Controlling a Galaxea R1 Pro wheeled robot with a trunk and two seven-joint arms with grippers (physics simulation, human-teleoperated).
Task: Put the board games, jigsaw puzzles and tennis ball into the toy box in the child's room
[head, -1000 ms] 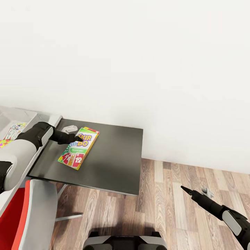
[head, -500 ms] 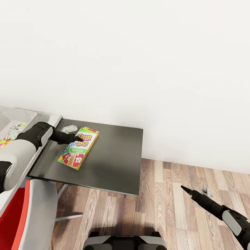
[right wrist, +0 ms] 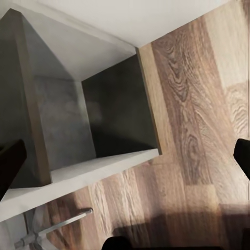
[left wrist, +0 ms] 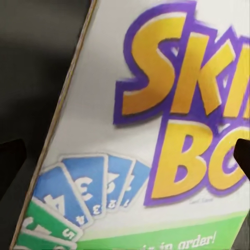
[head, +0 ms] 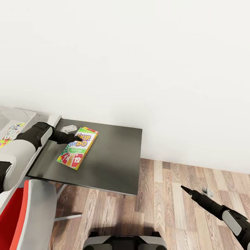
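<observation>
Red-and-white chair (head: 24, 215), wooden floor (head: 173, 208), white wall (head: 139, 62)

Plain white wall (head: 139, 52) above wood-plank floor (head: 173, 208), red-and-white chair (head: 24, 215).

Left arm extends forward across the body, white forearm leading into a black wrist; left gripper (head: 77, 138) is lowered, fingertips spread wide apart. Right arm hangs low and out to the side; right gripper (head: 184, 189) points forward, fingers also parted.
</observation>
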